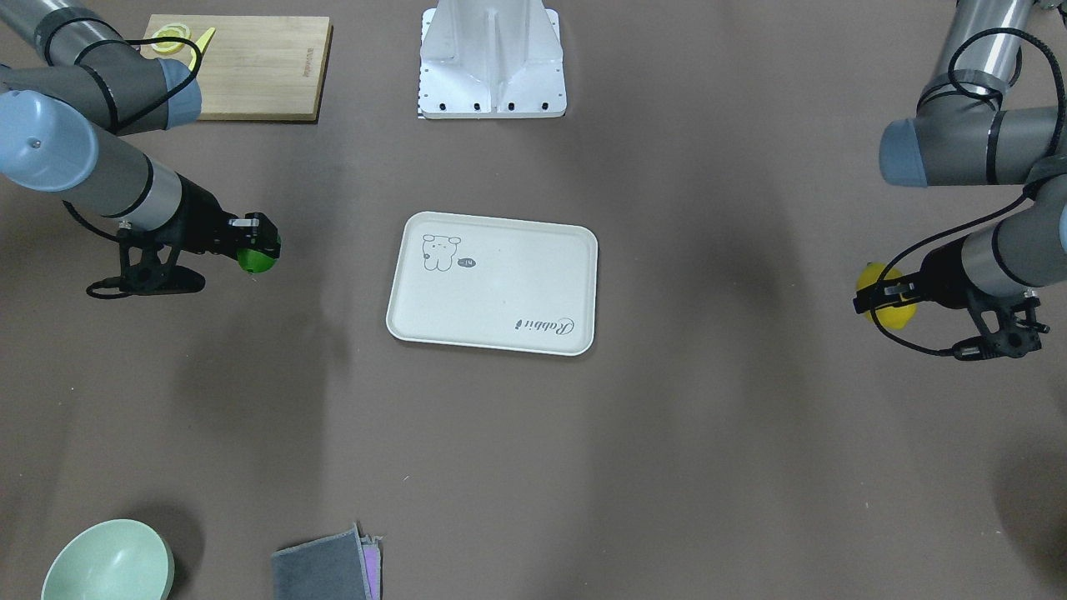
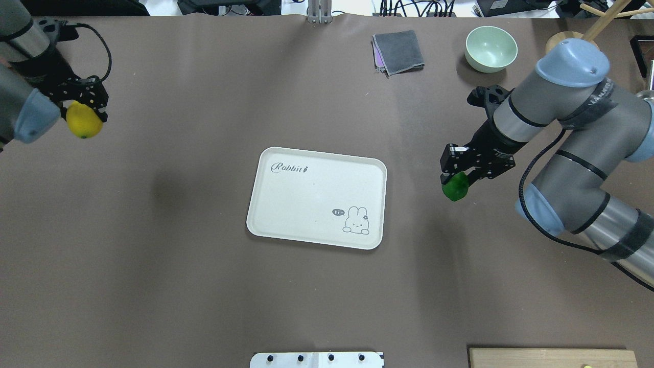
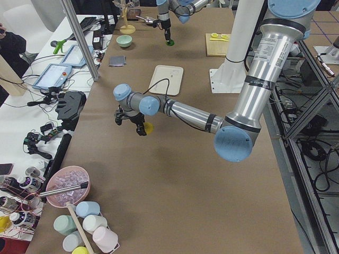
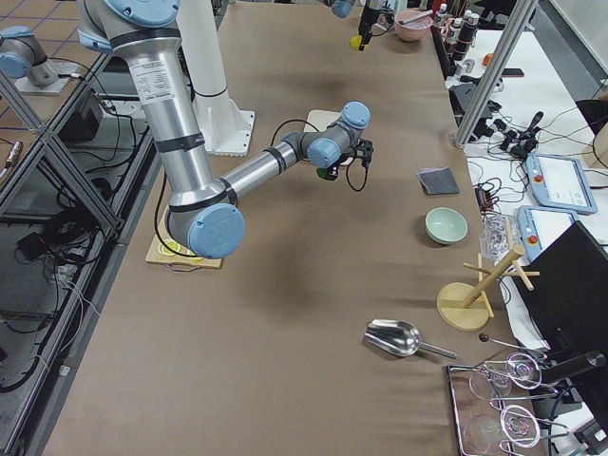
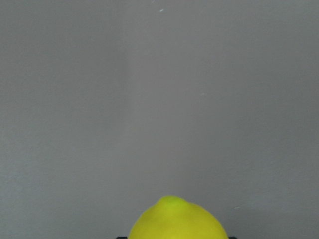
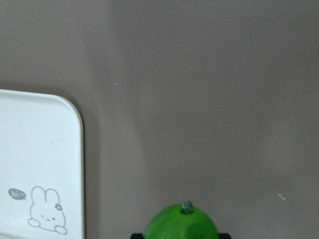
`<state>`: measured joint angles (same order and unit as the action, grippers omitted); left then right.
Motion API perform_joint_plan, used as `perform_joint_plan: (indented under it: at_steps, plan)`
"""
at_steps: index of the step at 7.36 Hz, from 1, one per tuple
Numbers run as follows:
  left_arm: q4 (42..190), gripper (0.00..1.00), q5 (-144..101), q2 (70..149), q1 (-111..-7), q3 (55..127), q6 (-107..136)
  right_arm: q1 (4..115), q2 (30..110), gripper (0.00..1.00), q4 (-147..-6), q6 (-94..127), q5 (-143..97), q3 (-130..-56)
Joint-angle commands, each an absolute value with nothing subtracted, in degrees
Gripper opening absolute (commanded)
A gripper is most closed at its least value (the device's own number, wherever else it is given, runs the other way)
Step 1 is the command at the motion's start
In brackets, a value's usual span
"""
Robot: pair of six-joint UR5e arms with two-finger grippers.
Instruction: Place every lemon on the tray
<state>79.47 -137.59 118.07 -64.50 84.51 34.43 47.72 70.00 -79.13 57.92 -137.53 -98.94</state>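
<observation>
Overhead exterior view shows a big brown table (image 2: 153, 266) with two robot arms over it. The right arm (image 2: 562, 168) comes in from one side and the left arm (image 2: 20, 102) from the other. A white metal base (image 1: 492, 62) stands at the robot's edge of the table.

The cream tray (image 2: 306, 204) lies flat in the middle of the table. It has a little bunny drawn on it and the word "Rabbit". Nothing lies on the tray.

A bamboo cutting board (image 1: 258, 67) sits near the robot on its right side, and some thin lemon slices (image 1: 171, 40) lie on one corner of it. A pale green bowl (image 2: 491, 48) and a folded grey cloth (image 2: 398, 51) sit at the far edge of the table.

The left jaws are closed around the yellow lemon (image 2: 84, 127), well away from the tray on the robot's left. The right jaws are closed around the green lemon (image 2: 454, 187), which is near the tray's right edge but not over it. Both lemons seem to hang above the table. In the right wrist view, the tray's bunny corner shows beside the green lemon.
</observation>
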Motion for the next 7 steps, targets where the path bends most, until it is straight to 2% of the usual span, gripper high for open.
perform_joint_plan:
  at_steps: [1, 5, 7]
  plan:
    - [75.77, 0.0, -137.55, 127.49, -63.47, 79.03, 37.5, 45.97, 62.79, 0.31, -79.01, 61.68, -137.29, -93.81]
    - [76.29, 0.0, -136.76, 134.81, -55.13, 79.36, 54.54, 42.9, 50.92, 0.31, -78.93, 63.81, -135.45, -82.74]
    - [77.95, 0.0, -134.04, 137.71, -51.61, 79.63, 62.8, 39.83, 47.65, 0.31, -78.66, 63.81, -132.38, -79.47]
